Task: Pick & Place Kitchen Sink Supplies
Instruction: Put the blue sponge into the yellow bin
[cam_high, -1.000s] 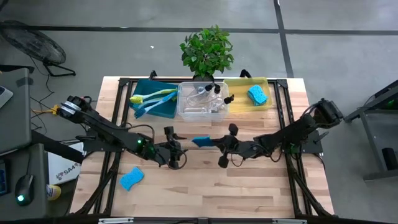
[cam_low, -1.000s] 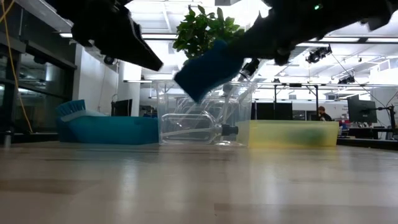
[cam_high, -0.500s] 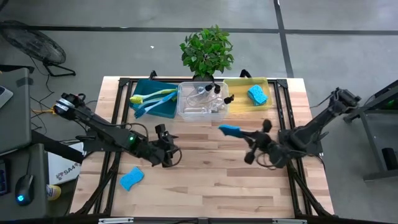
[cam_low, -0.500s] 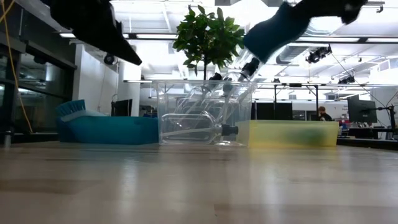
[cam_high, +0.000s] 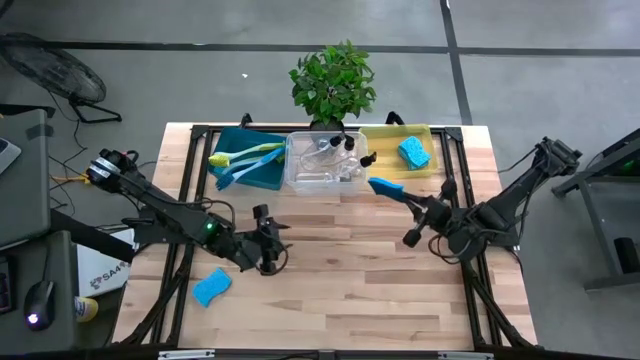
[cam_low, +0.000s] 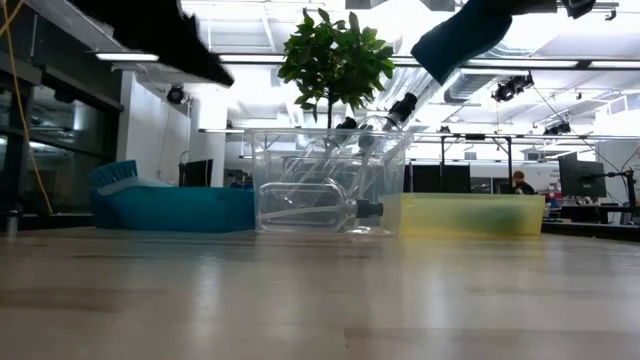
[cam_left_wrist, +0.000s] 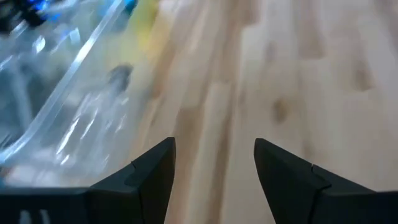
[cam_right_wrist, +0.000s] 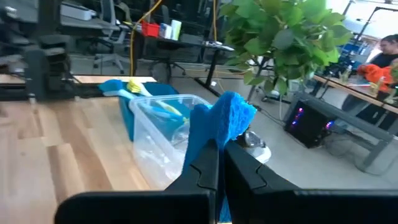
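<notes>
A wavy-edged blue sponge (cam_high: 384, 186) hangs in the air just in front of the clear bin (cam_high: 322, 180) and the yellow bin (cam_high: 386, 168), with my right gripper (cam_high: 407, 202) shut on it. In the low view the sponge (cam_low: 458, 36) shows high up. A second sponge (cam_high: 211, 287) lies flat on the table at the near left. A third sponge (cam_high: 413, 152) lies in the yellow bin. Dish brushes (cam_high: 240, 158) lie in the teal bin (cam_high: 262, 178), and pump bottles (cam_high: 335, 150) lie in the clear bin. My left gripper (cam_high: 270, 243) hovers open over the table's left middle, nothing between its fingers (cam_left_wrist: 155, 171). My right gripper pinches one end of the sponge (cam_right_wrist: 208, 142) between its two fingers. The fingers come nearly level from the table's right, slanting toward the far edge. The rest of the sponge (cam_right_wrist: 227, 115) sticks out beyond the fingertips, lifted clear of the table and bins.
A potted green plant (cam_high: 333, 82) stands behind the bins at the far edge. The three bins line the far side of the table. Bare wood lies over the table's middle and near right (cam_high: 380, 300).
My right gripper has carried the sponge up and toward the table's far right, from the middle to just in front of the bins, and has tipped toward level. My left gripper, open throughout, has drawn back a little toward the left and risen.
</notes>
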